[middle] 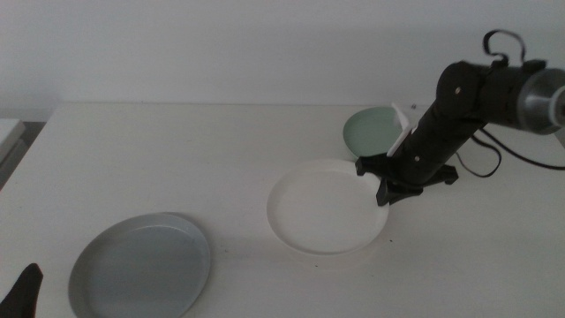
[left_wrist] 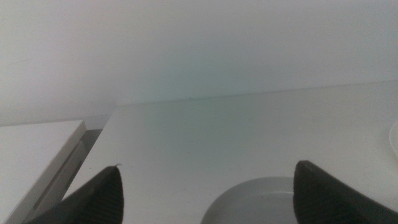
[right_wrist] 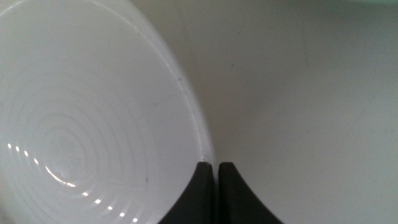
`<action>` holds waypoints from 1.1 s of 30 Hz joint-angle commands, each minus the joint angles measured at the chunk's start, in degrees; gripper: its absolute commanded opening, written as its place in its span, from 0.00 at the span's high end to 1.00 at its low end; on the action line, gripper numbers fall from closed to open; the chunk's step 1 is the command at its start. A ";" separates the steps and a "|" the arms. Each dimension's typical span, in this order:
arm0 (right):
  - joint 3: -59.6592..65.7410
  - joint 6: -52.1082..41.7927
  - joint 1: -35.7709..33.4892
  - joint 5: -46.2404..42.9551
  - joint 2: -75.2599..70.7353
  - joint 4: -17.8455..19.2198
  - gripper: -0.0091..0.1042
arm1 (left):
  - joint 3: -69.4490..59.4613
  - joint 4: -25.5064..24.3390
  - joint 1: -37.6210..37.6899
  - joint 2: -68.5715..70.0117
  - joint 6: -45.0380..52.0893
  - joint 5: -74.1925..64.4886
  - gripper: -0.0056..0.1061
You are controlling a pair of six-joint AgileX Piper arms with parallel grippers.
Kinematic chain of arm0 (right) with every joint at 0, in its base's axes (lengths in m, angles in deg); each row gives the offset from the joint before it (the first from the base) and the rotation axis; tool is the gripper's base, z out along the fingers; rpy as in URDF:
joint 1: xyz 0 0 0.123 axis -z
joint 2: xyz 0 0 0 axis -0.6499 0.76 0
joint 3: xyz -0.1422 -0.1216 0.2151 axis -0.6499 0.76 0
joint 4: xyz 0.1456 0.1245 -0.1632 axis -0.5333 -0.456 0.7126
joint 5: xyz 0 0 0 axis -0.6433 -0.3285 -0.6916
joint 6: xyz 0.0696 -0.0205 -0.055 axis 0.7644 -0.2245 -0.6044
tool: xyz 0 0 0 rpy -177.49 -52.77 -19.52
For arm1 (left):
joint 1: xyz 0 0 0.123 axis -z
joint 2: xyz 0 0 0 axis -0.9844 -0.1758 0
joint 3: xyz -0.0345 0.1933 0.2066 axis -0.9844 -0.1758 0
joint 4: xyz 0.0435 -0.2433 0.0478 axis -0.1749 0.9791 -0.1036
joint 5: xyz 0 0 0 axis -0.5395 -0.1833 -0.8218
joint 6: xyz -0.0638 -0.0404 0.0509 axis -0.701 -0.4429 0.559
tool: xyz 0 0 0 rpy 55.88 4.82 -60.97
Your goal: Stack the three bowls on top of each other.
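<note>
Right claw shut and empty beside the white bowl's rim.

The left claw (left_wrist: pixel 205 190) waits, jaws apart, at the near left over the grey bowl (middle: pixel 141 265); mid-worktop (middle: pixel 177 159), the white bowl (middle: pixel 328 206) has the right claw shut and empty beside its right rim, with the mint bowl (middle: pixel 375 129) far right behind. The thin rim probably needs a firm, level lift, since a tilt could let it slip.

White table (middle: pixel 177 159) under a plain pale wall (middle: pixel 221 44), second white surface (middle: pixel 7 132) beside its left edge.
</note>
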 commanded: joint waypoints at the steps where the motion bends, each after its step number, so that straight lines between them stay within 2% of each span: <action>1: -0.69 -0.98 -0.06 -0.92 1.26 -0.38 0.94 | 0.01 0.28 0.00 0.20 0.08 0.77 0.11; 5: -0.69 -3.07 -0.06 -1.97 3.00 -1.72 0.94 | 0.01 0.28 0.00 0.20 0.08 0.89 0.11; 9: -0.69 -3.21 -0.06 -2.85 3.51 -1.48 0.94 | 0.01 0.28 0.00 0.20 0.08 0.78 0.11; 12: -0.69 -3.21 -0.06 -3.39 3.51 -1.35 0.88 | 0.01 0.28 0.00 0.20 0.08 0.78 0.11; 15: -0.69 -3.21 -0.06 -3.43 3.51 -1.35 0.74 | 0.01 0.28 0.00 0.20 0.08 0.78 0.11; 20: -3.52 -3.06 0.79 -1.70 0.55 -0.56 0.36 | 0.01 0.28 0.00 0.20 0.08 0.78 0.11; 22: -5.89 -1.14 2.24 -1.63 -1.35 0.96 0.29 | 0.01 0.28 0.00 0.20 0.08 0.78 0.11; 28: -19.90 6.08 10.21 1.97 0.81 12.91 0.30 | 0.01 0.28 0.00 0.20 0.08 0.76 0.11; 33: -29.35 4.76 13.85 4.76 8.92 14.15 0.32 | 0.01 0.28 0.00 0.20 0.08 0.76 0.11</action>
